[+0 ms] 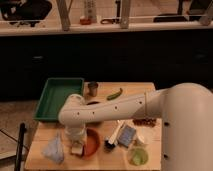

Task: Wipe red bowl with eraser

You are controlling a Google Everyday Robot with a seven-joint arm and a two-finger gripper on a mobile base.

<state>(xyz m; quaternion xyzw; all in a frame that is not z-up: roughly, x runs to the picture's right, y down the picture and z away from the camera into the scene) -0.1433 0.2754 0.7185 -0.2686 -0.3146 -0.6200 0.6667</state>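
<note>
Down at the near left of the wooden table point(150, 150), the gripper point(76, 142) hangs below the thick white arm point(130, 105), its lower end meeting the eraser point(76, 148), a small pale block at the left edge of the red bowl point(91, 142); it is shut, but whether it actually grips the block cannot be told, since the arm's wrist covers it from above. The eraser's long axis and heading are too hard to make out. Only the right part of the bowl shows as an orange-red crescent, the rest being hidden behind the wrist. Just left of it lies a crumpled blue-grey cloth point(54, 149). To the right of the bowl, a black-and-white brush point(113, 138) lies slanted with its dark head toward the near edge, and beside it sits a blue-grey pad point(127, 135). A pale green cup point(138, 157) stands near the front right corner. Farther back, past the arm, a green tray point(55, 95) takes the left side, a small metal cup point(93, 88) stands by its right wall, and a green pepper-like thing point(114, 94) lies to the right of that. Some small reddish-brown bits point(145, 121) lie at the right, partly covered by the arm. Behind the table runs a dark cabinet front point(105, 60) with a pale counter point(105, 27) on top.
</note>
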